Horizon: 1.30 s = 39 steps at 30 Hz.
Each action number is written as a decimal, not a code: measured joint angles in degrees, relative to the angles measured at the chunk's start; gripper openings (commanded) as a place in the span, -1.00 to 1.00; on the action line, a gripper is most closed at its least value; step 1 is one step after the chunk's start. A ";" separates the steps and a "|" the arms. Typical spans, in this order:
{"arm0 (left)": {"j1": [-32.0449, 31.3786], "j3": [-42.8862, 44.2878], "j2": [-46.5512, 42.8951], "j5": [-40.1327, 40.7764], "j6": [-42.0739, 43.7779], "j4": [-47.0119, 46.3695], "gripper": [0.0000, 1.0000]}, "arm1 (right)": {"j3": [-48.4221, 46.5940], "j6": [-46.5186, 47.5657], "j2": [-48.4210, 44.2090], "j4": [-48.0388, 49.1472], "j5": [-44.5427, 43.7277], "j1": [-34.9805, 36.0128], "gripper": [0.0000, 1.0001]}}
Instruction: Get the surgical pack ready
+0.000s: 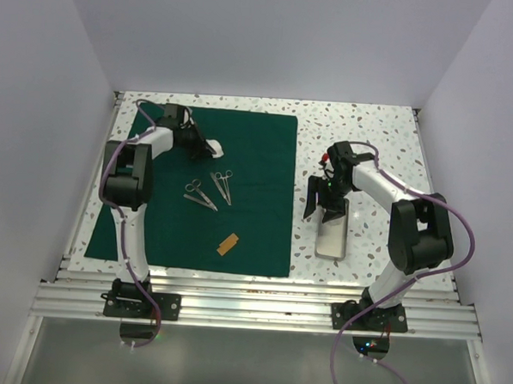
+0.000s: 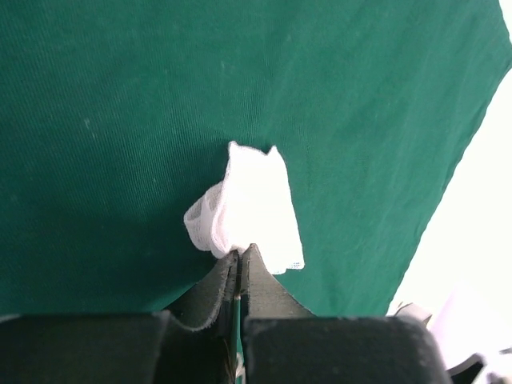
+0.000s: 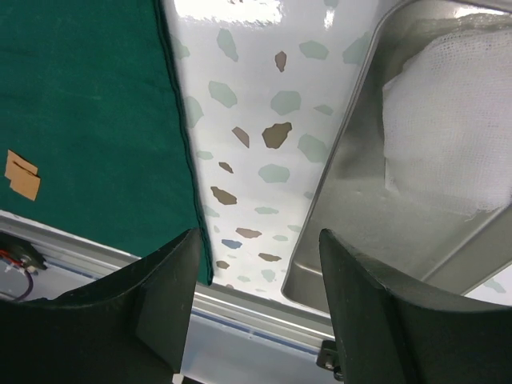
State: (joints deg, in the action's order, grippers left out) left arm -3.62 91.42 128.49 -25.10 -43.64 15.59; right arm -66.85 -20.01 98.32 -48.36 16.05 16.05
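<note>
Speckled tabletop [image 1: 388, 147] w/ green drape [image 1: 258, 158] spread flat; left gripper [image 2: 240, 264] pinches white gauze [image 2: 252, 212] on drape's far part; right gripper [image 3: 256, 240] wide over silver tray [image 3: 352, 200], right of drape, long axis near-far.

no readable text, labels or numbers anywhere.

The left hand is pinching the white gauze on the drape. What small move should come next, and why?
Probably a short lift straight up. The left hand is shut on the near edge of the gauze, which lies crumpled on the green drape. Raising it slightly would show that only gauze, not cloth, is caught before carrying it anywhere.
</note>
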 measured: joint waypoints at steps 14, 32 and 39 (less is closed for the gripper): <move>-7.80 -16.98 -24.44 -12.13 12.74 0.37 -1.00 | -8.09 -3.10 1.05 8.04 18.36 2.89 0.61; -18.97 -33.88 -46.27 -17.05 11.54 -4.48 -1.00 | 7.15 -29.20 -6.91 43.19 33.68 6.51 0.64; -20.00 -35.08 -46.56 -16.90 10.93 -4.90 -1.00 | 8.09 -32.85 -7.61 48.26 34.62 8.02 0.61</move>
State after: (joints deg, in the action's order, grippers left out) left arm -23.62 56.34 81.93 -42.00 -32.71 10.70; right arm -58.76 -52.86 90.72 -0.10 50.68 24.08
